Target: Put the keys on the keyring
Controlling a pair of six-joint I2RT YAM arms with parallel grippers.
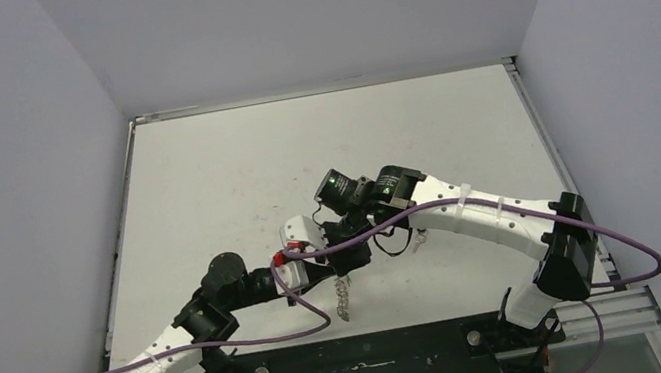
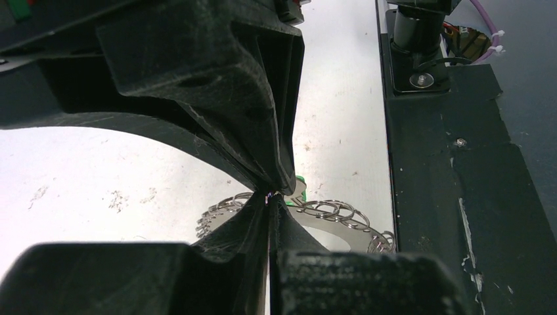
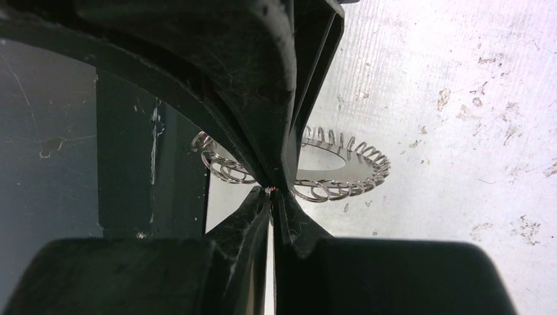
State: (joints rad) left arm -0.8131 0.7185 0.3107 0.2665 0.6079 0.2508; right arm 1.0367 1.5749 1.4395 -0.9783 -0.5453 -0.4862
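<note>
The right gripper (image 3: 270,190) clamped the keyring (image 3: 332,161) by its fringe; the left gripper (image 2: 270,197) was pinched together beside the green-tagged keys (image 2: 300,186).

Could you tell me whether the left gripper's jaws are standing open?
No, the left gripper has its fingertips pressed together, with the keyring showing just beyond them.

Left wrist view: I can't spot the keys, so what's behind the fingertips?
Behind the fingers, the keyring and a green sliver of the keys show; the rest of the keys is covered.

The keys (image 2: 300,184) and keyring (image 2: 336,211) are largely hidden.
</note>
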